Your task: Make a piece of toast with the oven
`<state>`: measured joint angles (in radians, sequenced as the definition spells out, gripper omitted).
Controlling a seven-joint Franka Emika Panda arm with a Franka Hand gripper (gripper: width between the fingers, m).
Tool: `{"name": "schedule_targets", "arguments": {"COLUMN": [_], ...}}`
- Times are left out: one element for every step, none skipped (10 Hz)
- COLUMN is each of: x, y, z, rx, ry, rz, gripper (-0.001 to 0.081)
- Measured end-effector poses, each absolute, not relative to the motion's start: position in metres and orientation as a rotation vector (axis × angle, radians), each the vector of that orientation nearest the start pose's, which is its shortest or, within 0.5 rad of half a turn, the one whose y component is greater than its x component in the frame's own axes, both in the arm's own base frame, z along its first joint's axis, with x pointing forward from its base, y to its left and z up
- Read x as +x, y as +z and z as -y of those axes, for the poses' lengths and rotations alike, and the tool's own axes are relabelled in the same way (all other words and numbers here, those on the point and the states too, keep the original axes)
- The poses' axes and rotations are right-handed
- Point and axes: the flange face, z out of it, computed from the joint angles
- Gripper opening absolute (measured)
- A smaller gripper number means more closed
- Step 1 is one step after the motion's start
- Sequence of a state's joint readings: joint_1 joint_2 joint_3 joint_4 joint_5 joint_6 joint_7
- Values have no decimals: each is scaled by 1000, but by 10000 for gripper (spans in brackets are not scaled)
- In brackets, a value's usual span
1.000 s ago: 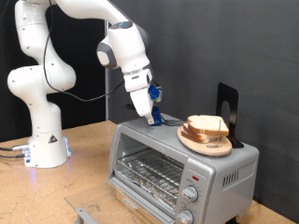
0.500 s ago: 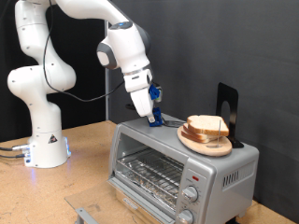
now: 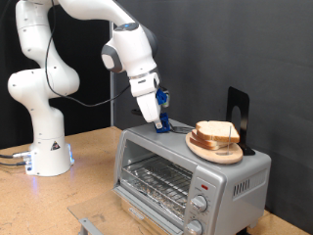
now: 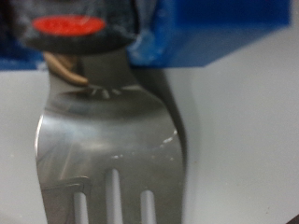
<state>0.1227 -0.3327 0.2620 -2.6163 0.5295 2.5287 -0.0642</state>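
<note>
The gripper (image 3: 159, 122) sits low on top of the oven (image 3: 186, 166), holding a fork (image 4: 110, 159); the stack of toast (image 3: 217, 132) waits on a wooden plate (image 3: 210, 150) nearby; a clumsy poke could knock it off

The arm (image 3: 59, 59) is glossy white with rounded, bulbous joints and dark grey seams between segments. Its square base (image 3: 49, 157) glows faint blue. A thin black cable (image 3: 93, 98) trails from the wrist, which carries blue fittings (image 3: 161, 98).
</note>
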Motion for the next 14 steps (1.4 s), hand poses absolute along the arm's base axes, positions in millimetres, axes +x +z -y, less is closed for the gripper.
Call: {"name": "schedule_targets", "arguments": {"x": [401, 401, 401, 401, 401, 401, 401, 401, 401, 401, 401, 402, 402, 402], "y": [382, 382, 381, 380, 378, 376, 376, 377, 377, 377, 378, 379, 379, 379], "z": [-155, -155, -155, -155, -155, -155, -156, -156, -157, -158, -159, -160, -160, -161], "rx": [-2824, -2824, -2825, -2826, -2827, -2828, -2827, -2824, -2817, -2808, -2799, -2790, -2786, -2784], "ry": [-284, -283, -277, -272, -267, -262, -265, -271, -274, -281, -295, -315, -322, -323], "rz": [66, 67, 68, 68, 67, 67, 75, 88, 101, 111, 121, 123, 121, 116], "gripper": [488, 489, 489, 680, 680, 782, 782, 802, 802, 808, 808, 808, 808, 808]}}
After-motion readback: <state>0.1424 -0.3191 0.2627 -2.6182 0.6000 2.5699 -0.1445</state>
